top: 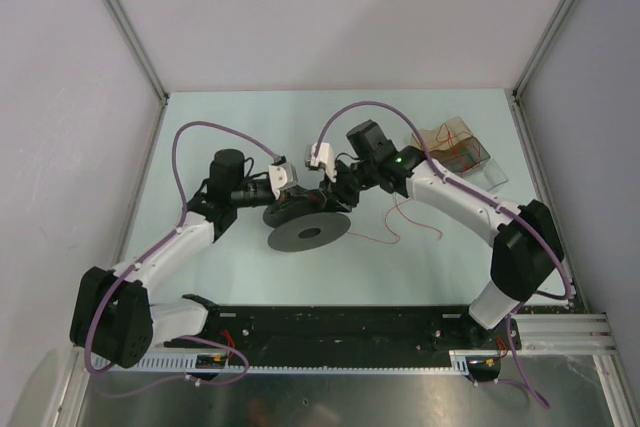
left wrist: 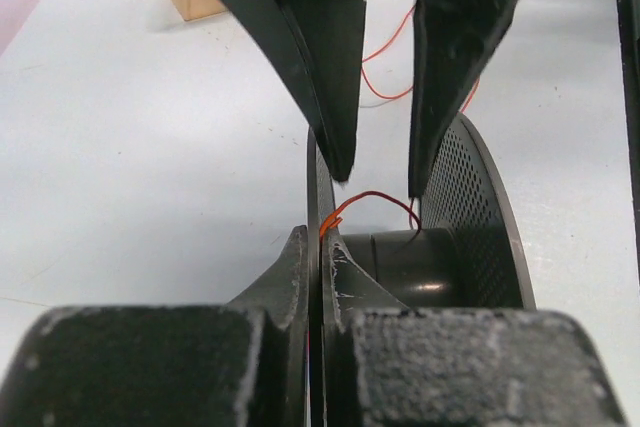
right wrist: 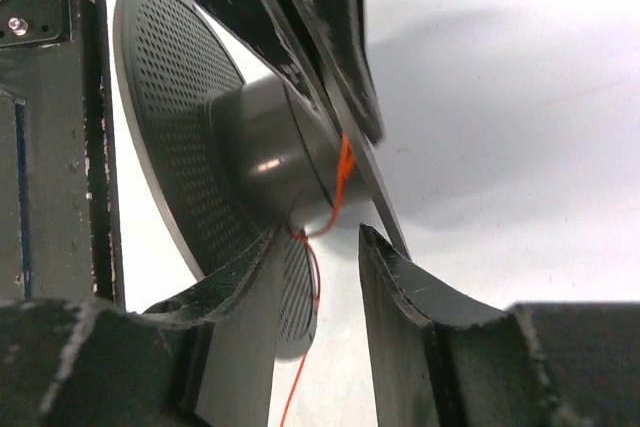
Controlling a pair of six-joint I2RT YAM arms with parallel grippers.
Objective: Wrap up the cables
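Left gripper (left wrist: 320, 247) of mine clamps the thin flange of the spool (left wrist: 480, 217); right gripper (right wrist: 325, 237) is open, red cable (right wrist: 340, 172) between its jaws.

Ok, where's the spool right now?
In the top view the spool is mid-table between the left gripper, shut on one flange, and the right gripper; the cable trails rightward.

Top view: bright, even, diffuse light from above on the pale table (top: 230, 117), with faint soft shadows under the arms and no glare. Left wrist view: the left gripper (left wrist: 316, 242) sits close to the lens, dark and soft-focused, and the table behind is washed near white. Right wrist view: a broad soft-edged shadow crosses the table at right, a small highlight shows on the spool (right wrist: 265, 162) hub, and the right gripper (right wrist: 320, 237) is blurred.
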